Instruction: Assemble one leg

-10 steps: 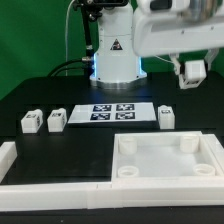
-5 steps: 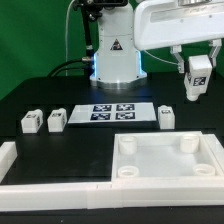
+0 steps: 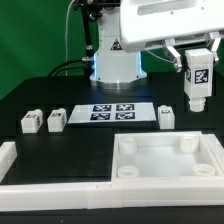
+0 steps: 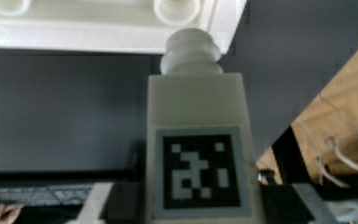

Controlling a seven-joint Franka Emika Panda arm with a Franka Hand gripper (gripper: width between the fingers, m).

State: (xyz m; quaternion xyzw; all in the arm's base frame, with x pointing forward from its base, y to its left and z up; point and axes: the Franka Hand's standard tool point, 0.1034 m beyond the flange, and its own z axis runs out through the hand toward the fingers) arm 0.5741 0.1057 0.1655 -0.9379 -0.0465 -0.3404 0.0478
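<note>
While the leg [image 3: 198, 88] hangs upright in the air, pinched at its upper end by the gripper [image 3: 199, 58], the assembly rates as begun, not finished.

- Leg in hand: clear of the desk [image 3: 90, 95], near its edge on the exterior view's right, tag facing the camera. It seems to sit beyond the tray's far rim, not yet over a socket. The wrist view shows its rounded peg end [image 4: 194, 45] aimed toward the tray.
- Tray [image 3: 165, 160]: at the desk's front corner on the exterior view's right. Its four round sockets [image 3: 128, 145] all look empty.
- Spare legs: two [image 3: 31, 121] side by side toward the desk's edge on the exterior view's left, and one [image 3: 166, 116] between the marker board [image 3: 112, 112] and the tray's far rim. All three lie untouched.
- Done, by judgement: pick-up and lift.
- Left: carry the leg over a socket, lower and seat the peg, then release.
</note>
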